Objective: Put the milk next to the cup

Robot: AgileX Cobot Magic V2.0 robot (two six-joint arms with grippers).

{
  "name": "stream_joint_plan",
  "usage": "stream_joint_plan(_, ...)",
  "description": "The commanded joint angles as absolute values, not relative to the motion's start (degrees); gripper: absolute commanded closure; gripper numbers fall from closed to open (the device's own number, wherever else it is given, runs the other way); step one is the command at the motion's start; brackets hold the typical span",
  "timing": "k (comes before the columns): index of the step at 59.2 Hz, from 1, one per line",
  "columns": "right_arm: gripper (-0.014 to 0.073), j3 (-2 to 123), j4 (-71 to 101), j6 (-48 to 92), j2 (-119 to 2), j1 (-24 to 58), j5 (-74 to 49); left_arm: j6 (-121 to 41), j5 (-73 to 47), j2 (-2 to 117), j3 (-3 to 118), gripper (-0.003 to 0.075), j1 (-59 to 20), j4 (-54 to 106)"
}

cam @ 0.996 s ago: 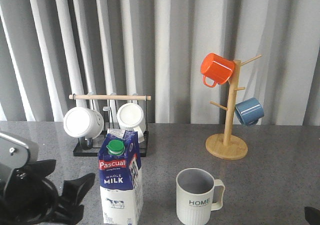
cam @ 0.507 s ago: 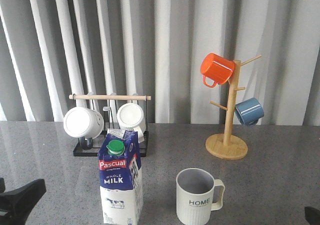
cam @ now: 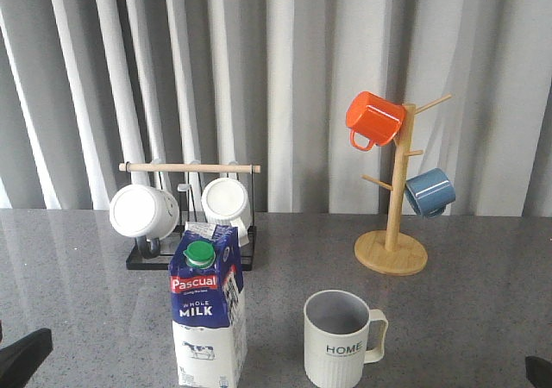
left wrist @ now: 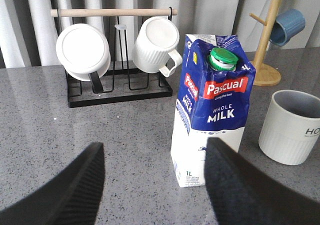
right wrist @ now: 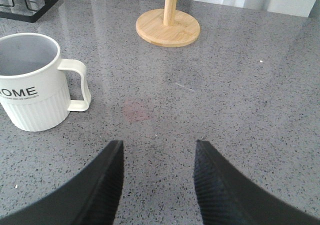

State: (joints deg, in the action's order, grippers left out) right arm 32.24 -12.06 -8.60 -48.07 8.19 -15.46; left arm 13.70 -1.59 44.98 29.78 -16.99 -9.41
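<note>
My desk is glossy speckled grey stone. The milk looks like printed, slightly shiny card with a plastic cap; the cup is matt ribbed ceramic. My pincer fingers are ridged black plastic.

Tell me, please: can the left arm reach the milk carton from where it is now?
Probably yes. In the left wrist view the milk stands upright just ahead of the open left gripper, with only bare table between them. The cup stands apart on its other side.
</note>
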Motion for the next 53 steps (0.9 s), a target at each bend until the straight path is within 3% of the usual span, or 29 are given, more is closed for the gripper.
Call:
stream_joint_plan(1,0.0266,33.87,-12.87,-8.18,-47.52,7.73,-11.77,14.14,2.38,44.41,31.32,0.0439,-17.0,-10.19)
stream_joint_plan(13,0.0266,33.87,-12.87,-8.18,-47.52,7.73,-11.77,14.14,2.38,44.41,31.32,0.0621,-17.0,-10.19)
stream_joint_plan(25,0.0266,33.87,-12.87,-8.18,-47.52,7.73,-11.77,14.14,2.38,44.41,31.32,0.0725,-17.0,-10.19)
stream_joint_plan(53,0.0286,33.87,-12.81,-8.24,-47.52,7.73,-11.64,14.19,2.38,44.41,31.32,0.0728,-17.0,-10.19)
